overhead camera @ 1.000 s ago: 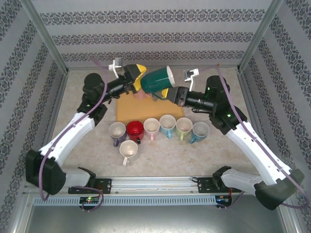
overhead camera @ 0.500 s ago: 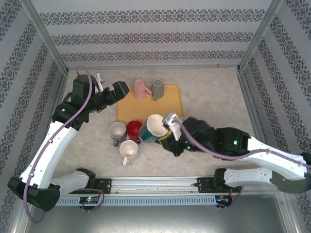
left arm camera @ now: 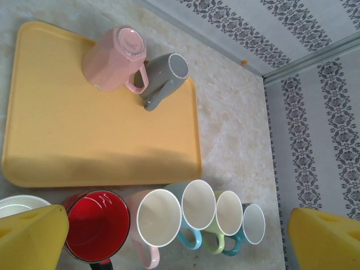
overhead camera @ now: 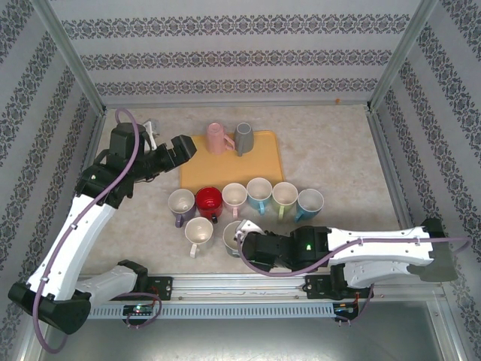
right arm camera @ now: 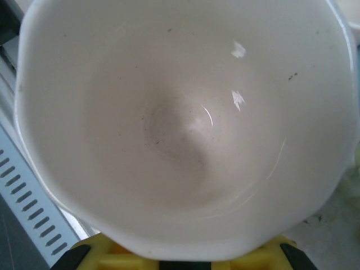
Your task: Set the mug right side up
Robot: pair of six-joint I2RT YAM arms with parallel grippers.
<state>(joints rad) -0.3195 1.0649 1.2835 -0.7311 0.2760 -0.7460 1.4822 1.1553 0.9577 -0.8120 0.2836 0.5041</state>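
From above, the mug (overhead camera: 230, 235) is held mouth-up above the table's near edge, just right of a cream mug (overhead camera: 198, 232) — the right gripper (overhead camera: 245, 242) is at its right side. The left gripper (overhead camera: 183, 147) hangs at the yellow tray's (overhead camera: 225, 171) left edge.

Left wrist: its fingers (left arm camera: 34, 239) are spread wide above the tray (left arm camera: 84, 135).

Right wrist: the mug's (right arm camera: 180, 124) white inside faces the camera — the yellow pads (right arm camera: 112, 256) pinch its handle.

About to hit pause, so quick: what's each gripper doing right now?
Left gripper: open, empty.
Right gripper: closed on the mug, it seems.
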